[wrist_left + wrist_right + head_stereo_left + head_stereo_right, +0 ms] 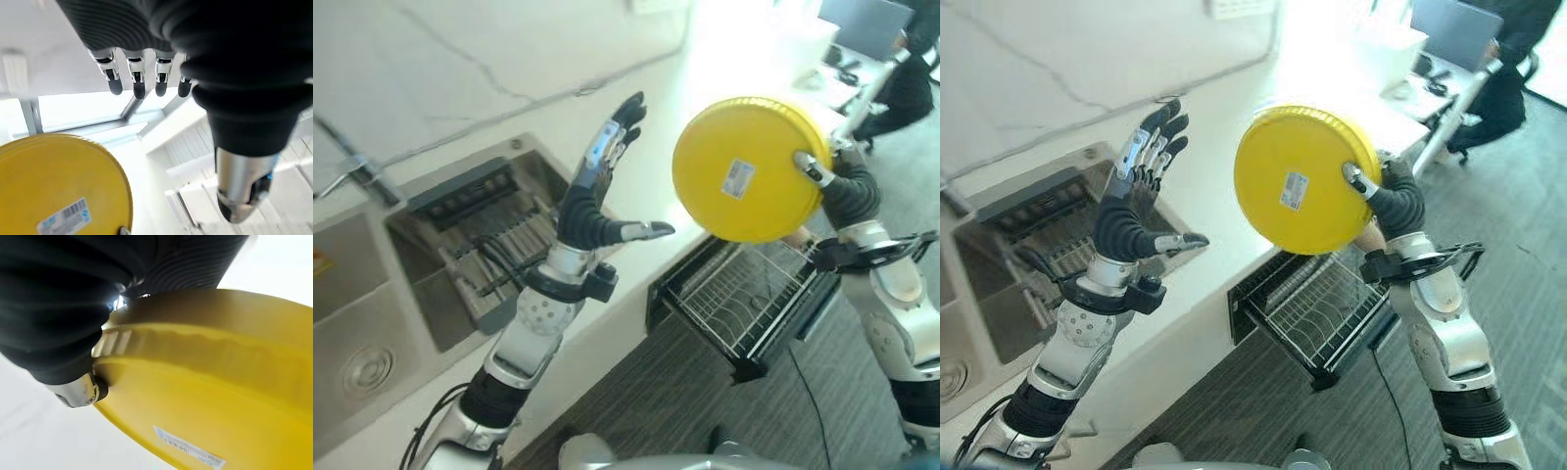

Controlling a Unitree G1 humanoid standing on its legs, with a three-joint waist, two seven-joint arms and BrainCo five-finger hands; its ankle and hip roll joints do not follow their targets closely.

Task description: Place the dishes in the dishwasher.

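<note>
The right hand (1383, 196) pinches a yellow plate (1298, 181) at its rim, thumb on the underside by the label, the fingers (115, 340) curled over the edge behind. The plate is held high and on edge, its underside facing the robot, above the white tabletop (646, 186) and the pulled-out dishwasher rack (749, 294), touching neither. The left hand (597, 186) stands raised beside it, holding nothing, fingers (137, 81) straight and spread, thumb out to the side, well short of the plate.

The step in hand appears to be carrying the plate down into the rack. Done well, that likely means keeping the plate on edge as it descends, lining its rim up with a gap between the wire tines and letting go only once the rim sits in a slot. The grip is a small pinch at one edge, so a quick swing could let the plate turn or slip; a slow, steady lowering seems wise. The open left hand could steady the far rim if needed. The sink (372, 323) with its dark drain rack (489, 245) lies to the left, away from the path.
</note>
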